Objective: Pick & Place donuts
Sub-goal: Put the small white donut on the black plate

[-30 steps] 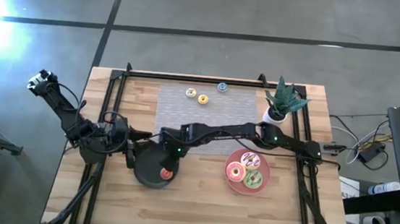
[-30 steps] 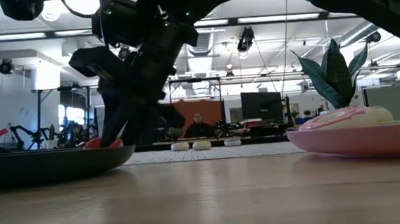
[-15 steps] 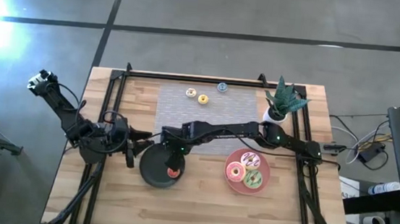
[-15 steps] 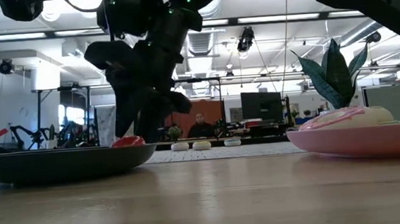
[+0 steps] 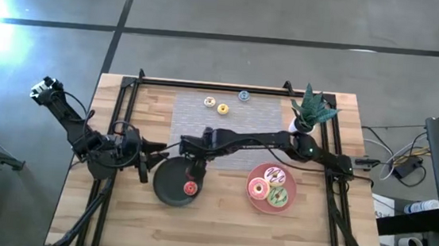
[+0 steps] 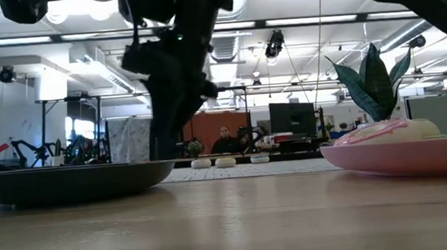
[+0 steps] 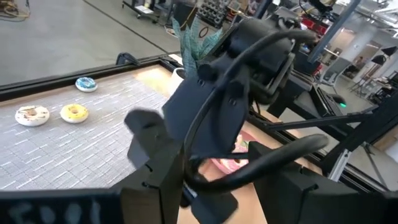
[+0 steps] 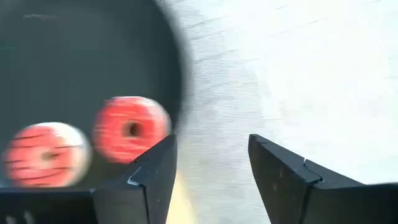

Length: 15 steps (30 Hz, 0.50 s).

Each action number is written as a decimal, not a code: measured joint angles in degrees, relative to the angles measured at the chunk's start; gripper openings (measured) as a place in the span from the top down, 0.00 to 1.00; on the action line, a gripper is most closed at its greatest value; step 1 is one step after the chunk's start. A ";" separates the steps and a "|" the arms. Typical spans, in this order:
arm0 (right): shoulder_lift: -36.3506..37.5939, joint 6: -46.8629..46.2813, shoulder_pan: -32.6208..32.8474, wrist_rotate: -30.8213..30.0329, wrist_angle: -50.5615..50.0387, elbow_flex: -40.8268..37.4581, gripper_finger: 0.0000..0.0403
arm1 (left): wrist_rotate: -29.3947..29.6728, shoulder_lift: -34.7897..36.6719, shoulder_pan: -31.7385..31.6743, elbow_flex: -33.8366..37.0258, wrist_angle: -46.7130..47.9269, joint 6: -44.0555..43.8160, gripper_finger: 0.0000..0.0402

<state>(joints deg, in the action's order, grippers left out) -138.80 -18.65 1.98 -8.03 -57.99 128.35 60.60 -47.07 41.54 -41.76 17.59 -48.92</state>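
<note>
Fingers of the right gripper [image 8: 208, 171] are spread, empty, above the dark plate's [image 5: 167, 188] 1 o'clock rim, where apparently two orange-red donuts [image 8: 131, 127] lie.

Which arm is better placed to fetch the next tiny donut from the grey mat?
Right. Its open gripper sits empty above the dark plate, nearer the yellow donut than the left gripper at the table's left edge.

You can't see the dark plate's [image 6: 62, 183] contents at desk level, its rim hides them; the right tool's [image 8: 211, 168] fingertips are in view.
</note>
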 joint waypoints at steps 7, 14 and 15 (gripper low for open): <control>5.61 6.66 -5.75 -2.25 -3.92 0.11 0.53 | 0.57 -0.04 -0.61 0.07 0.79 -6.31 0.62; 10.96 6.71 -13.72 -4.91 -8.49 -1.82 0.53 | -0.48 -0.13 -5.41 3.06 5.44 -21.77 0.62; 12.16 6.69 -14.63 -5.06 -8.39 -1.93 0.53 | -1.92 -0.13 -6.79 3.89 5.53 -23.35 0.62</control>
<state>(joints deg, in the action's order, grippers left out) -126.64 -11.96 -12.64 -13.09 -66.38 126.43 58.68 -47.20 34.75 -37.87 23.12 -72.26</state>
